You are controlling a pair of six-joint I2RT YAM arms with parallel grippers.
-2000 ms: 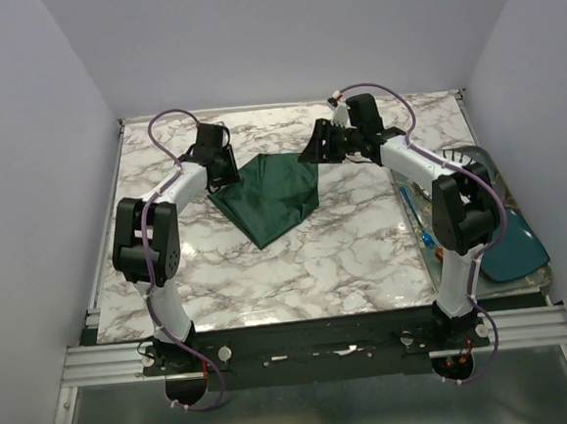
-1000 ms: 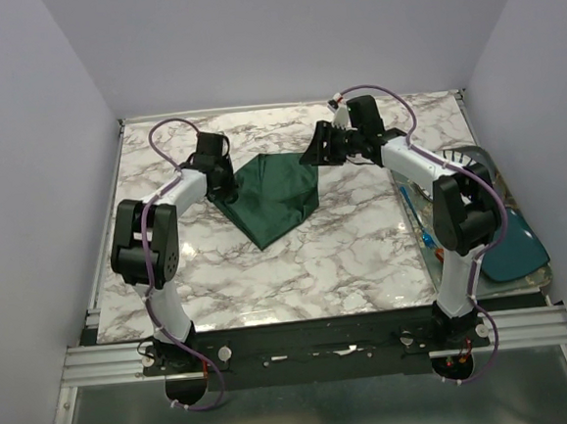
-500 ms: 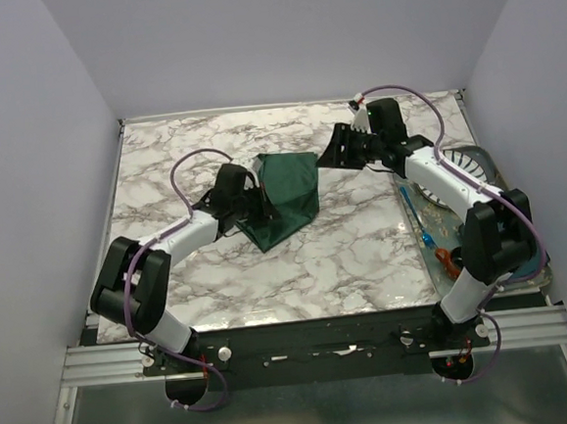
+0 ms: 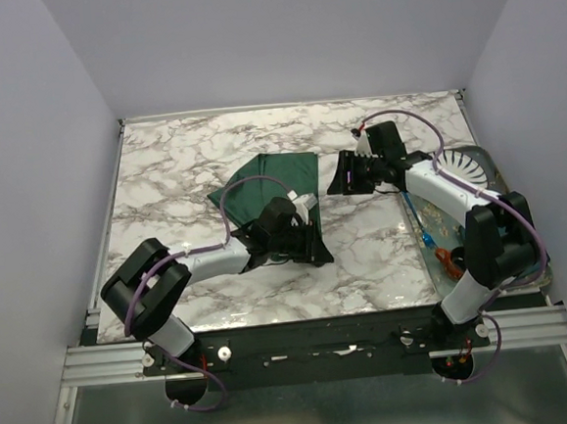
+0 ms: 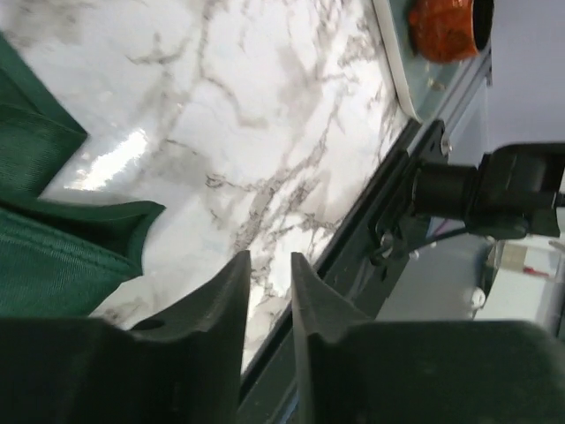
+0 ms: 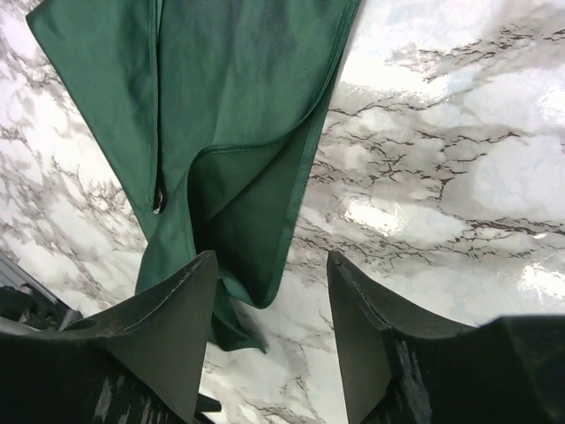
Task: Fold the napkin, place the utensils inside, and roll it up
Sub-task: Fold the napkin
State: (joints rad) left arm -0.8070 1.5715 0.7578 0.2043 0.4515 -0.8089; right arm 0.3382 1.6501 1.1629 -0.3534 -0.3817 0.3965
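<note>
The dark green napkin (image 4: 271, 179) lies loosely folded mid-table, one flap drawn toward the front right. My left gripper (image 4: 302, 238) sits low at that front flap. In the left wrist view its jaws (image 5: 269, 258) stand a narrow gap apart with nothing between them, and the napkin's edge (image 5: 44, 265) lies just to their left. My right gripper (image 4: 343, 180) hovers open at the napkin's right edge. From the right wrist, the folded cloth (image 6: 229, 88) spreads beneath the wide jaws (image 6: 272, 258). I cannot make out the utensils in any view.
A tray (image 4: 477, 150) runs along the table's right edge, holding a thin blue stick (image 4: 418, 223) and a small orange object (image 4: 446, 258). The orange object (image 5: 446, 22) also shows in the left wrist view. The table's front rail lies just past the left gripper.
The left arm swept from the napkin's far left corner to the front right, pulling cloth over with it, and its jaws have parted and let go. The right gripper drew back slightly toward the front.
</note>
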